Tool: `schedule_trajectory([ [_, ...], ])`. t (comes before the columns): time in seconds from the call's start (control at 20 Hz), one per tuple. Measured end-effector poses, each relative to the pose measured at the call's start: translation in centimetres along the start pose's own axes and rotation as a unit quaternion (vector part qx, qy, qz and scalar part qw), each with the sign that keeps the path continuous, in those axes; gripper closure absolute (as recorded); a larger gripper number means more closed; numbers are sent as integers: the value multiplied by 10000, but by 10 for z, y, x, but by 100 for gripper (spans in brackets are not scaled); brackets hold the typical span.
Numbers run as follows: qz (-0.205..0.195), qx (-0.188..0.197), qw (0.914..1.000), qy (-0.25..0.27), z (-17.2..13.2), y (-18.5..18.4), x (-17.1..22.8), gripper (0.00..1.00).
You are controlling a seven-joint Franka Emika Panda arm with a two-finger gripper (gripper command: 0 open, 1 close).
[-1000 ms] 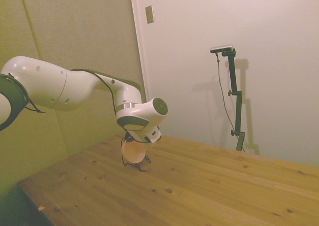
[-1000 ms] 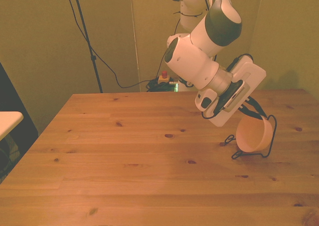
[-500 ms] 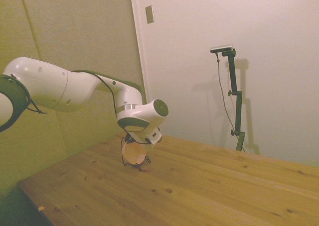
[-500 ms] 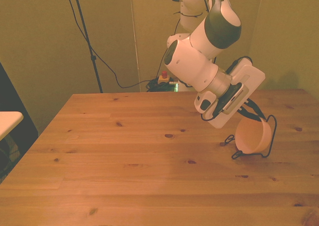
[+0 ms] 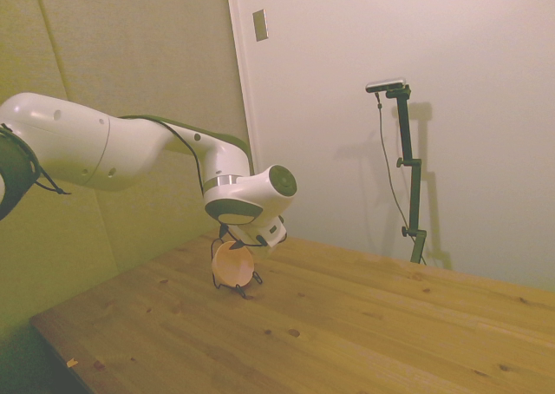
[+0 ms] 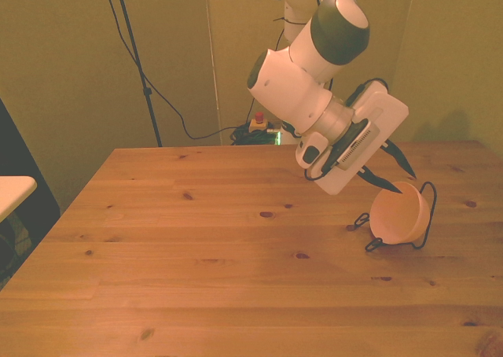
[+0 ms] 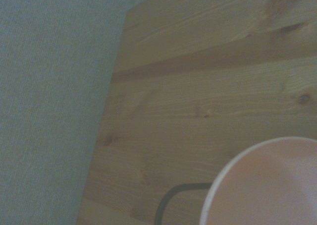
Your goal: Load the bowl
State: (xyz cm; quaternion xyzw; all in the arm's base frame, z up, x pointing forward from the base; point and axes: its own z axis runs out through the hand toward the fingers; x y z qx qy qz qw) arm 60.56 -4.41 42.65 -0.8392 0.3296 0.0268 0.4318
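The pale pink bowl [image 6: 401, 215] stands on edge, leaning in the thin black wire rack [image 6: 429, 212] near the front view's right table edge. My gripper [image 6: 407, 183] hangs just above the bowl's upper rim, open, with nothing between its dark fingers [image 6: 401, 162]. From the side, the bowl [image 5: 232, 265] and rack [image 5: 246, 290] show below the wrist and the fingers. In the wrist view the bowl's rim [image 7: 233, 165] and a loop of rack wire [image 7: 166, 200] lie close by.
The wooden table [image 6: 204, 255] spreads wide toward the front view's left. A wall [image 5: 156, 73] stands right behind the rack. A pale surface edge [image 6: 12, 190] juts in at the front view's far left.
The gripper has lifted up and back off the bowl's rim, its fingers now free above it. The bowl stays leaning in the rack.
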Motion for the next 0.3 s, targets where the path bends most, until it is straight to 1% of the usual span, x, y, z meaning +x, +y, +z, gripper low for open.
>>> schedule_trajectory([
  [0.15, 174, -338, 9981, 487, -29, 12, -13, 0],
  [0.3, 408, -656, 9918, 1016, -47, 30, -36, 0],
])
